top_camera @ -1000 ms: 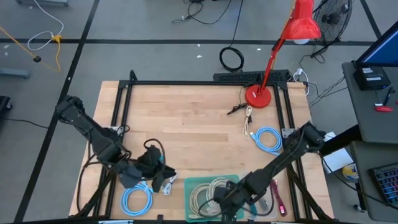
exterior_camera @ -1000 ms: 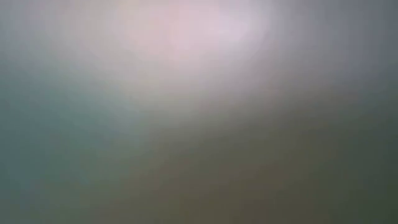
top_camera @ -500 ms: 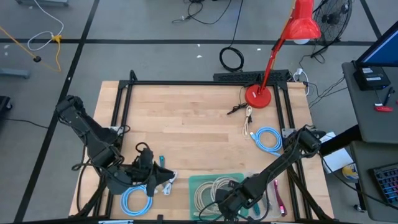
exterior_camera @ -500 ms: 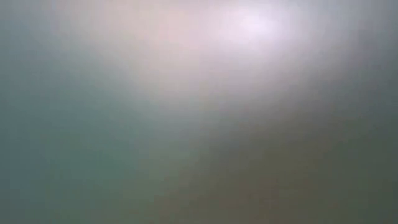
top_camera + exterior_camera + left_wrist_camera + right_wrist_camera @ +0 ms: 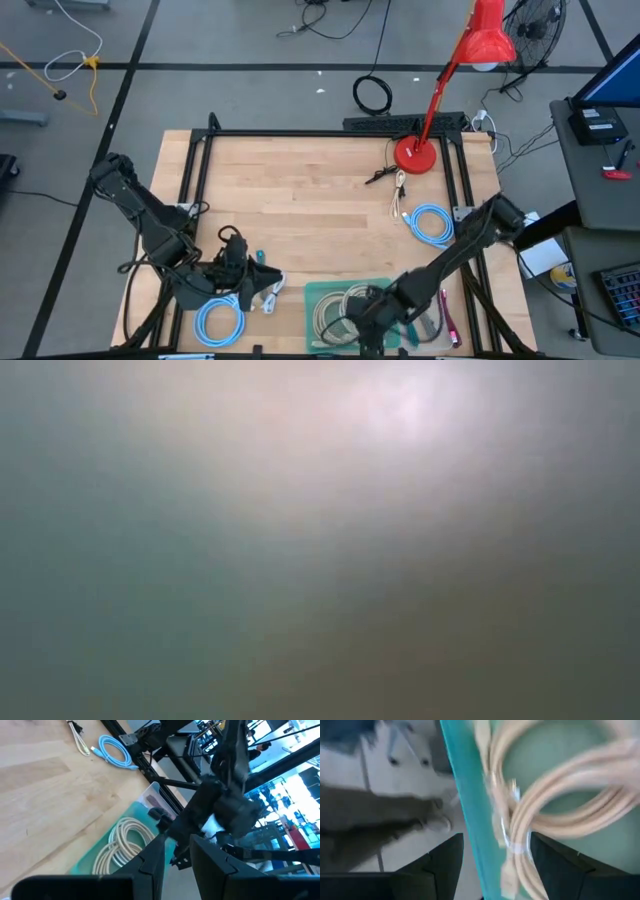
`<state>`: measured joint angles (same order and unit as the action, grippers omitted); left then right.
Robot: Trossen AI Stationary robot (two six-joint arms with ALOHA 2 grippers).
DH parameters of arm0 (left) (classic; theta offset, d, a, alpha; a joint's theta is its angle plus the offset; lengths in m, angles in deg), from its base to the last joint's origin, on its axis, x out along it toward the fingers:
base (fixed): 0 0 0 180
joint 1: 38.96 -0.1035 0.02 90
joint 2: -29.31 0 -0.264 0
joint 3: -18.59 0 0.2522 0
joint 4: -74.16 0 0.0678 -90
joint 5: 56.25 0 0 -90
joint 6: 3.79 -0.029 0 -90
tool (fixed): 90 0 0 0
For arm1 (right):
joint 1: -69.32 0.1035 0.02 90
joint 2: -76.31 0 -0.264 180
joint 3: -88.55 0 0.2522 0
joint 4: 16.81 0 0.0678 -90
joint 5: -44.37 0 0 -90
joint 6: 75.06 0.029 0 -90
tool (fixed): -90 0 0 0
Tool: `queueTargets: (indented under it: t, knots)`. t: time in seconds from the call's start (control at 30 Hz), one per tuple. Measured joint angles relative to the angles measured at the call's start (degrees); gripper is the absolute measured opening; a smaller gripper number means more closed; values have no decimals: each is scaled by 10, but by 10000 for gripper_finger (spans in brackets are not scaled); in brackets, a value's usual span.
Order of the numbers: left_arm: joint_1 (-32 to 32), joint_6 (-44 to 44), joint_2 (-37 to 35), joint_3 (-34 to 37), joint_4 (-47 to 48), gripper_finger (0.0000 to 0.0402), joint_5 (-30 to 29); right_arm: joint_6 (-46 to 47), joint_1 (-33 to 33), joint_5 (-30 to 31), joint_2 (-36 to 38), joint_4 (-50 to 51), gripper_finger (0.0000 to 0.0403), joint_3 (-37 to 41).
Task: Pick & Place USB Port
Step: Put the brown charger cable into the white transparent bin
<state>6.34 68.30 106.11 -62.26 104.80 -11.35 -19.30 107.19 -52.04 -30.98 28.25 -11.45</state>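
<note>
- Beige cable lies coiled in the green tray at the table's near edge, right under the right gripper.
- Right gripper: in its wrist view the fingers stand wide apart either side of the beige coil, gripping nothing; the tray's teal rim runs between them.
- Left gripper hovers high beside the tray, with a blue cable just under its arm; its wrist view shows a narrow gap between the fingers, and I cannot tell if they pinch anything.
- Around: another blue cable and a white cable lie far from both grippers, near the red lamp's base.
- A clear bin sits just beyond the right gripper, touching the tray.
- Left wrist view shows the right arm looming over the tray, hiding its far end.
- Low view is a blur; nothing is legible in it.
</note>
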Motion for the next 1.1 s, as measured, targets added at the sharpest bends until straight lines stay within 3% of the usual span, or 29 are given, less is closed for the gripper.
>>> queueTargets:
  t: [0.33,0.47,0.63,0.83,1.1]
  knots:
    - [-6,23,0,0,46,92,36,-78,-53,129,159,-63,193,0]
    - [-6,30,0,0,64,92,66,-80,-83,182,207,12,190,0]
    - [-17,29,0,0,92,92,98,-37,-132,242,245,197,191,0]
    - [-55,-11,0,0,117,92,184,50,-199,217,249,433,192,11]
    - [-108,-109,0,0,117,92,273,92,-258,116,253,430,200,150]
